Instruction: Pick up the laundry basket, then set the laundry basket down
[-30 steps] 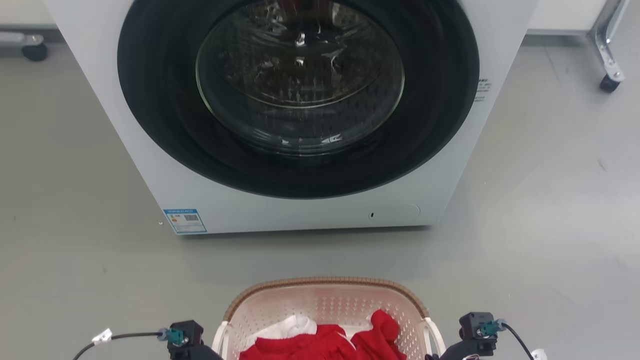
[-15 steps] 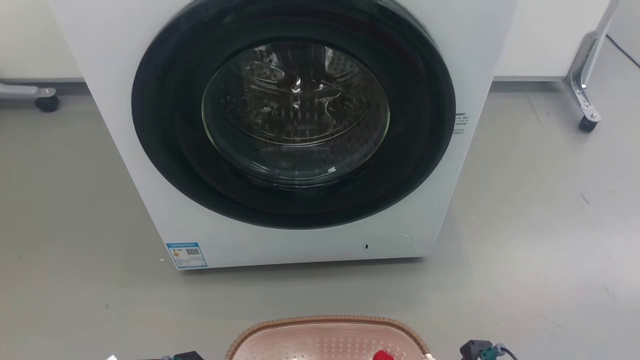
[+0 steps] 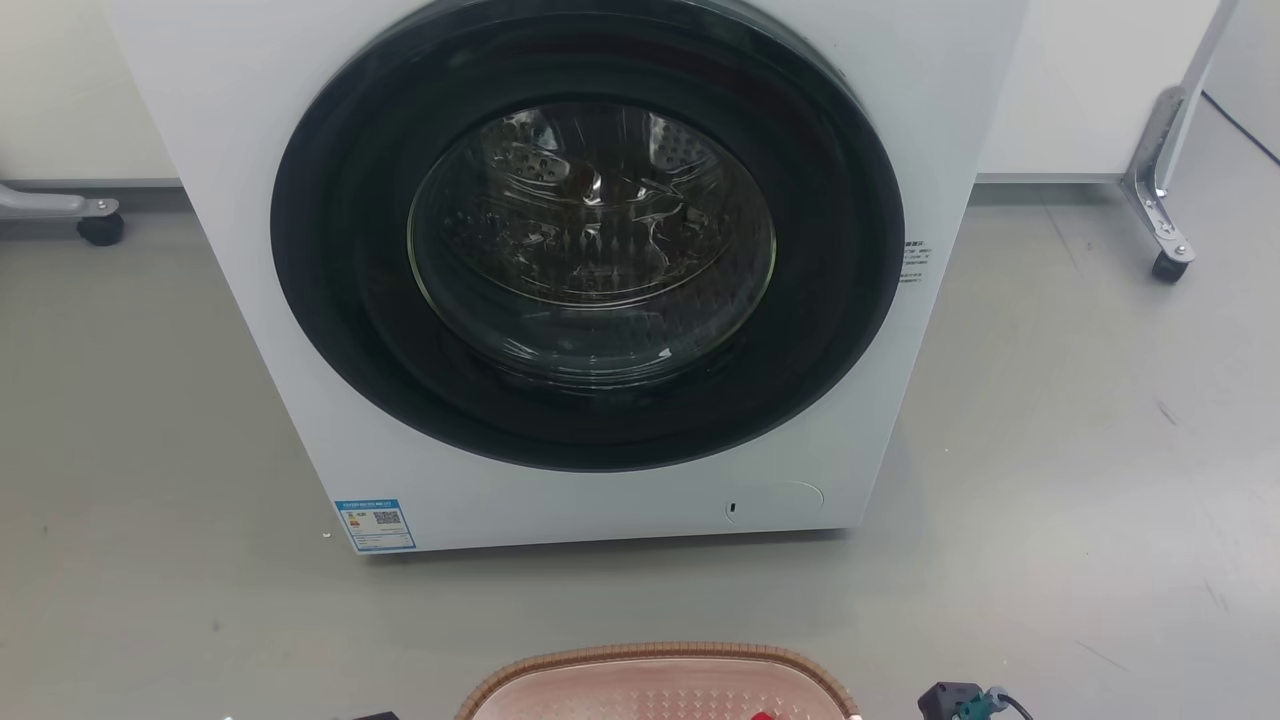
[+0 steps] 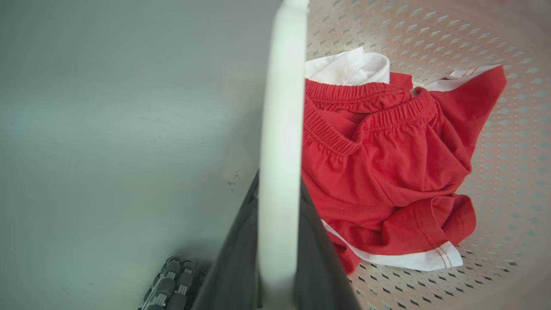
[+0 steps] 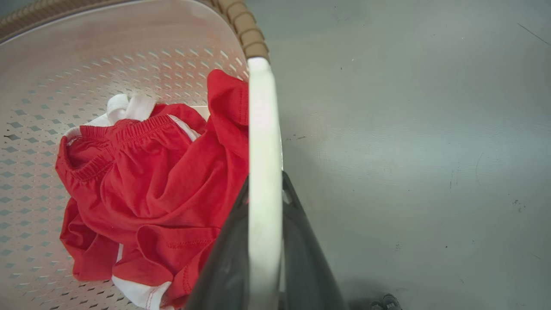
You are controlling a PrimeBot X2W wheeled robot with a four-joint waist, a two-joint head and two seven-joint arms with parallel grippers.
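Ahead of both end effectors, well apart from them, one white front-loading washer (image 3: 590,270) stands on the grey floor (image 3: 1080,450), its top cut off by the frame. Between the two end effectors sits one laundry basket (image 3: 660,692). The head view cuts off all but its far brown rim (image 3: 660,652) and a strip of perforated wall.

Two white handles show, one on each side. The left end effector (image 4: 280,185) is closed on the left handle (image 4: 282,107), with a dark finger pressed on either side. The right end effector (image 5: 265,185) grips the right handle (image 5: 263,129) the same way.

Inward of each end effector, one heap of red clothes (image 4: 379,172) with white trim lies inside the basket. The number of pieces is hard to make out. Whether the basket's base touches the floor is hidden.
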